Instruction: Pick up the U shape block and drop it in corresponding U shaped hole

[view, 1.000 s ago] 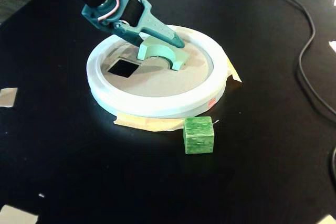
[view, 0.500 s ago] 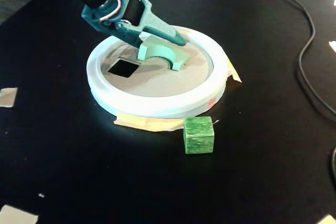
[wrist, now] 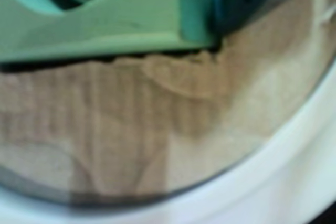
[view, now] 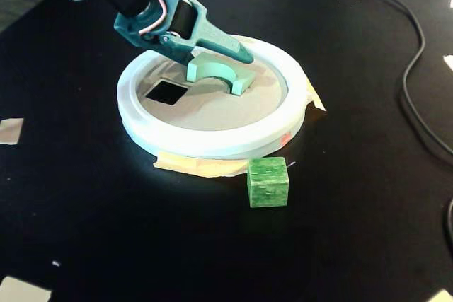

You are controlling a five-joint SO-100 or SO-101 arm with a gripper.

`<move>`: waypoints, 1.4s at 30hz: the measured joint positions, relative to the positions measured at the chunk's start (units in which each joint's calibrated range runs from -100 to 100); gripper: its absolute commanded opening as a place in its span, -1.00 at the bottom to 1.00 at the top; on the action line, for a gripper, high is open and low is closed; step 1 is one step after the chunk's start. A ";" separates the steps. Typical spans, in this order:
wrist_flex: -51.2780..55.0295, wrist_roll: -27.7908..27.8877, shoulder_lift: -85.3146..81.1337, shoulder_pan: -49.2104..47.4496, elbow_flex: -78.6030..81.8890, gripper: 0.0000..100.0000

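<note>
The pale mint U shape block [view: 218, 71] hangs tilted just over the far part of the tan cardboard disc [view: 212, 107] inside the white ring [view: 212, 143]. My teal gripper [view: 236, 61] comes in from the upper left and is shut on the block, its upper finger lying across the block's back. In the wrist view the block [wrist: 105, 24] fills the top, with a teal finger [wrist: 197, 9] pressed against its right end. The U shaped hole is hidden under the block and gripper. Only a thin dark strip shows below the block's edge.
A square cutout [view: 166, 91] sits at the disc's left. A darker green cube [view: 267, 182] stands on the black table in front of the ring. A black cable [view: 410, 83] curves along the right. Tape scraps [view: 10, 130] lie near the left edge.
The arm has shifted slightly to the right with the block still held. The block stays over the same far part of the disc.
</note>
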 measured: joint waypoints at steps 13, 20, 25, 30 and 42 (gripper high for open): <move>30.84 0.39 -25.86 6.59 -0.10 0.83; 48.11 4.35 -42.35 8.59 -0.10 0.80; 51.31 11.23 -46.37 12.79 0.10 0.80; 51.79 16.80 -51.54 19.38 5.08 0.80; 51.79 18.95 -99.60 42.16 35.53 0.80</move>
